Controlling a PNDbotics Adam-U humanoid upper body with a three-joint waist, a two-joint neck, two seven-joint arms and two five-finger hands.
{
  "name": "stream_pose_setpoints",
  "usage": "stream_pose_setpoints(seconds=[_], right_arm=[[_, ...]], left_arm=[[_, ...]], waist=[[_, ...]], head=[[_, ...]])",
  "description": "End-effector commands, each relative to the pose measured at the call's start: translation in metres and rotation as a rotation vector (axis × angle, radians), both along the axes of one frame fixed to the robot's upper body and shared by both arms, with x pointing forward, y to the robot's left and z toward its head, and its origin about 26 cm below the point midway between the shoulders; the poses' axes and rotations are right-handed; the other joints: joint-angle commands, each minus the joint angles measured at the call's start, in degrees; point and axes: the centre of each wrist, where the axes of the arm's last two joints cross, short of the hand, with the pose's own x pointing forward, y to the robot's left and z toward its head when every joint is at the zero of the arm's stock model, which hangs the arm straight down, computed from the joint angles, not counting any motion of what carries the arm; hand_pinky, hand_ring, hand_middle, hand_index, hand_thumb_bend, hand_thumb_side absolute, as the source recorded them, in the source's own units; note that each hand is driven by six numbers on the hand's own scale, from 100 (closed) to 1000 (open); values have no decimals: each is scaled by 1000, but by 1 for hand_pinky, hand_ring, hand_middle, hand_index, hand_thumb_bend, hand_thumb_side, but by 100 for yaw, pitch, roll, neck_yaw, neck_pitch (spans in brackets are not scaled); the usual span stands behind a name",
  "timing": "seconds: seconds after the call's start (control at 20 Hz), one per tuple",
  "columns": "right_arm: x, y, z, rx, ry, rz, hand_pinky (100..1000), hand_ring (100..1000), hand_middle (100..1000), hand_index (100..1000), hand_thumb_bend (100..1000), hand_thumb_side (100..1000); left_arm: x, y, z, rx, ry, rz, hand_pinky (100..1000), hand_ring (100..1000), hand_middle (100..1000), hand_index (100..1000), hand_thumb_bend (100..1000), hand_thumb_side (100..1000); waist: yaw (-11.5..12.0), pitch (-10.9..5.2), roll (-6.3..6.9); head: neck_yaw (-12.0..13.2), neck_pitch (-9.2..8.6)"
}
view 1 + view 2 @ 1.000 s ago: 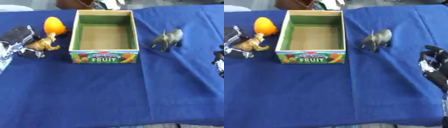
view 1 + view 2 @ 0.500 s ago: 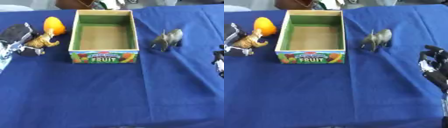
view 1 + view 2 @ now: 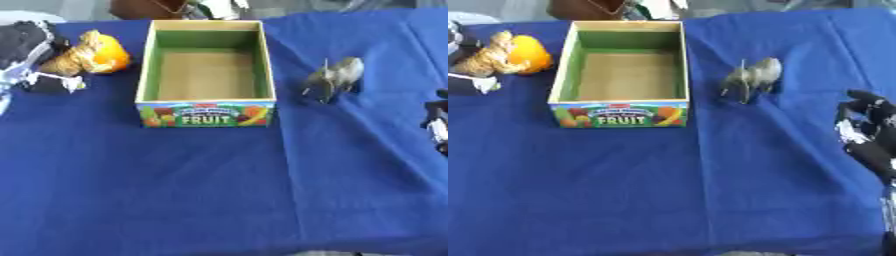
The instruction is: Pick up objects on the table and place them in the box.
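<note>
The left hand [image 3: 31, 52] sits at the far left edge, fingers curled (what they close on is unclear). The right hand [image 3: 868, 132] rests at the right edge, fingers relaxed.

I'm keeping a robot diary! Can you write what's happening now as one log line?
left hand: holding tan toy animal by orange ball | green-lined cardboard fruit box: empty | grey toy elephant: on blue cloth | right hand: idle
</note>
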Motion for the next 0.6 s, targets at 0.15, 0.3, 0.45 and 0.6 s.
stream_pose_setpoints(seconds=[0.15,0.3,0.45,0.6], right_arm=[[1,-3,8,-22,-21,3,594,797,602,815,100,257],[2,-1,9,-24,-25,16,594,797,602,815,100,254],[4,2,10,-25,-31,29,594,797,602,815,100,249],[6,4,12,-27,-38,43,594,797,602,815,100,247]], left_arm=[[-3,-14,46,49,-103,-61,514,222,100,225,226,177],[3,-35,57,60,-124,-129,513,226,100,229,225,177],[11,-53,62,54,-136,-182,513,231,100,234,224,176],[20,-71,63,62,-143,-228,516,243,100,245,221,175]], waist=[[-30,-134,-14],[-97,-121,-29],[-171,-90,-52],[-269,-52,-67]], head=[[26,-58],[97,-75],[137,-101],[213,-130]])
